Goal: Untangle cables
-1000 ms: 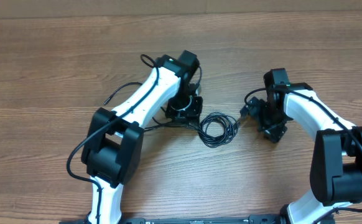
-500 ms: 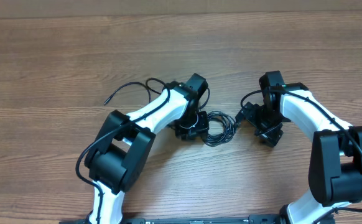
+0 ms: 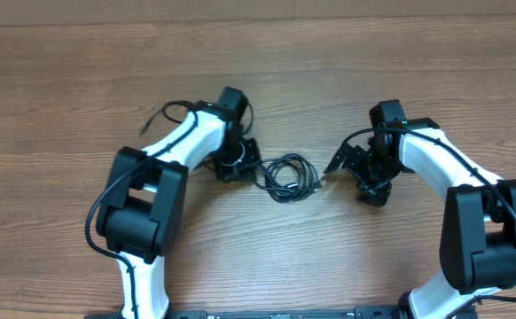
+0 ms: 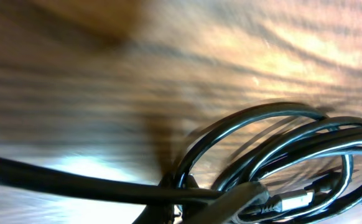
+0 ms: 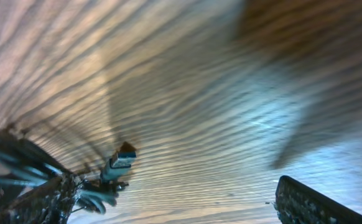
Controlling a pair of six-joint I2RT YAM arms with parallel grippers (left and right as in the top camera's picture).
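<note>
The cables (image 3: 285, 177) lie as a small coil of thin black loops on the wooden table between my two arms. My left gripper (image 3: 240, 165) is at the coil's left edge, shut on a strand of it. In the left wrist view the cables (image 4: 280, 149) loop up to the right, one strand runs into the closed jaws of my left gripper (image 4: 187, 211), and a silver-tipped plug (image 4: 295, 200) lies beside them. My right gripper (image 3: 352, 175) stands open just right of the coil. Between its fingers (image 5: 38, 199) nothing is held, and a loose plug end (image 5: 120, 163) lies near the left one.
The wooden table (image 3: 373, 80) stretches on all sides. A thin black wire (image 3: 165, 113) arcs off the left arm at the upper left. Both white arm bodies (image 3: 143, 213) (image 3: 484, 230) stand near the front edge.
My left gripper has shut and swung left, and the coil has slid left with it. The right gripper has stayed open, turning slightly near the coil's right end.
</note>
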